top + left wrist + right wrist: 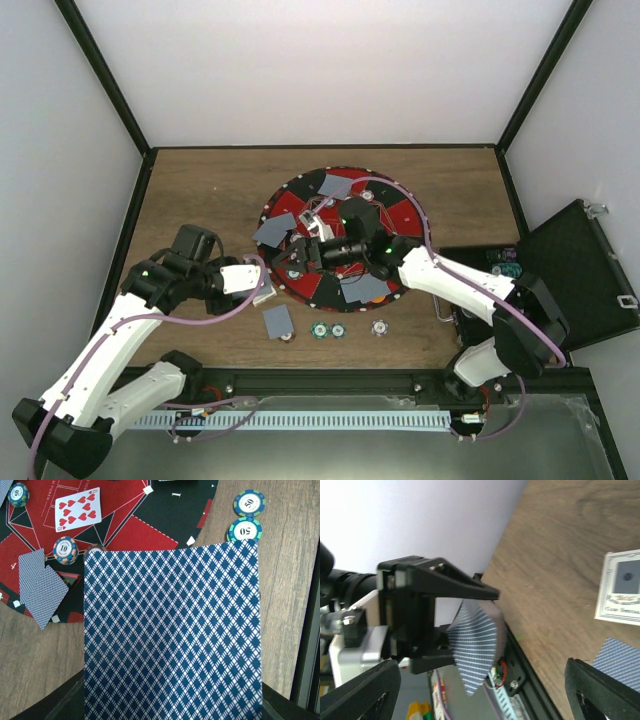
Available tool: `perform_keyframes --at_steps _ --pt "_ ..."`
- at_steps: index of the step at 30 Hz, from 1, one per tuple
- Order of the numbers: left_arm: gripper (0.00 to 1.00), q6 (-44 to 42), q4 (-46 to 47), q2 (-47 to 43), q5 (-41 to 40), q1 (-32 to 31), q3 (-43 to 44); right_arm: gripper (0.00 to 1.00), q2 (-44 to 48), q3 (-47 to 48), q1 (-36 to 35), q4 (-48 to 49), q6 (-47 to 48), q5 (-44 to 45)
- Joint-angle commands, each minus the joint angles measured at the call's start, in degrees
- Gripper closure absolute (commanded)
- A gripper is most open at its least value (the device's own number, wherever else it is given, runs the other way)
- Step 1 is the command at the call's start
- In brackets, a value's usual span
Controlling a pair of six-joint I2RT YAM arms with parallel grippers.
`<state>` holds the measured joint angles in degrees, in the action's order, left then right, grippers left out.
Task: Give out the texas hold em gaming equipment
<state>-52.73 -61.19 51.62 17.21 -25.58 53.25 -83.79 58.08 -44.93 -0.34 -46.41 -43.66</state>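
White walls (300,70) (black-framed) enclose a wooden table (200,190).

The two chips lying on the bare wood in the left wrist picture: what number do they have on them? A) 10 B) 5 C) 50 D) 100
C: the upper chip and the lower chip, both on the wooden table just past the edge of the mat, each show a 50 in the middle.
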Motion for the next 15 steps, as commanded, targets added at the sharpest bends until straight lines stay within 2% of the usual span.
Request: perform_keyframes --at_steps 1,15 --pt "0.95 -0.4 0.8 -0.1 1.3 0.1 1.5 0.1 -0.7 0.8 -1.7 5.2 -3.9 -3.8" --pt "0.95 -0.4 0.6 -0.2 1.2 0.1 1.9 0.19 -4.0 -1.9 -4.3 8.6 -6.7 -3.6"
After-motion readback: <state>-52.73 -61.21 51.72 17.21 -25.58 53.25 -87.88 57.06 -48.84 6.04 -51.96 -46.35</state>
